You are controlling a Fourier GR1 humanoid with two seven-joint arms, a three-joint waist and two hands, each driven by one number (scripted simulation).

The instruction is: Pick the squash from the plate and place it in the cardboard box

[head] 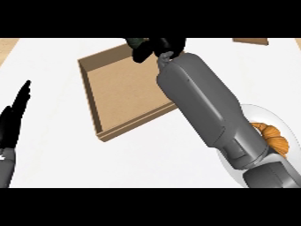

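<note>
Nearest the lower edge, the grey right forearm (218, 114) rises diagonally across the counter and covers most of the round, pale, translucent plate (295, 132). On that plate lies the ribbed orange croissant (274, 137), only partly visible beside the forearm. The task object is therefore not at its starting position, nor in the box, but in the right hand.

At the left edge, the black left hand (9, 121) stands with fingers straight and upward, released and holding nothing. It appears to be resting clear of the work.

Farther out sits the shallow brown cardboard box (123, 84), open-topped, with raised walls and nothing visible inside. It lies left of the plate and well apart from it.

Farthest, the black right hand (158, 47) hangs over the far corner of the box, its fingers curled downward. The dark green squash is seen within them; the hand reads as clenched on it.

Judgement: the hand is positioned at the delivery point with the squash in its grip, so the pick is accomplished.
</note>
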